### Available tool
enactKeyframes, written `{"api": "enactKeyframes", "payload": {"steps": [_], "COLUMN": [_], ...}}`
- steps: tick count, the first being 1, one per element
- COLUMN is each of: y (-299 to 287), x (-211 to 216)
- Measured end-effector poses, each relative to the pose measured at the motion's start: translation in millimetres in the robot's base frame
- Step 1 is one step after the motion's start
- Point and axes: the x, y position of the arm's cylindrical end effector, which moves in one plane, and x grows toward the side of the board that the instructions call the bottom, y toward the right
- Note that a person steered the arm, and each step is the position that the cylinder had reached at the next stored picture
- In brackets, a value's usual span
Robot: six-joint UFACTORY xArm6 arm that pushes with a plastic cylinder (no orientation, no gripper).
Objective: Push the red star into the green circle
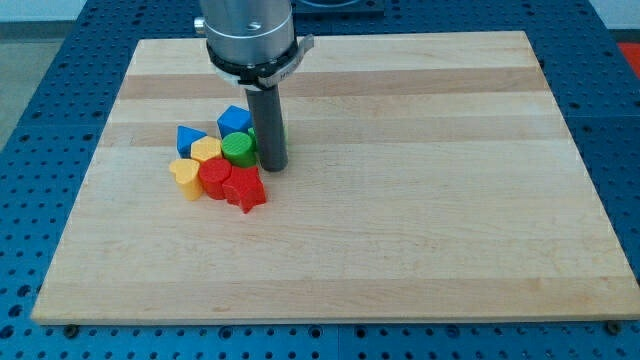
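The red star lies at the lower right of a tight cluster of blocks on the wooden board. The green circle sits just above it, touching or nearly touching. My tip stands right of the green circle and just above the right of the red star, close to both. A second green block is mostly hidden behind the rod.
In the same cluster are a red block left of the star, a yellow block, a yellow heart-like block, a blue triangle and a blue block. The board's edges border a blue perforated table.
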Motion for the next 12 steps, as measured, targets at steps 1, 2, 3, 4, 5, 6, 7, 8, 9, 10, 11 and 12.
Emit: {"api": "enactKeyframes", "payload": {"steps": [1,2,3,4,5,6,7,8,9,10,11,12], "y": [-0.4,7.4,49.7,33.1,-13.5,-53.0,-53.7,-50.0,-41.5,-17.9,-4.5,-3.5], "x": [-1.0,3.3,36.1,112.5,138.9,133.2,109.2,84.9,84.5,67.0,58.6,58.5]}}
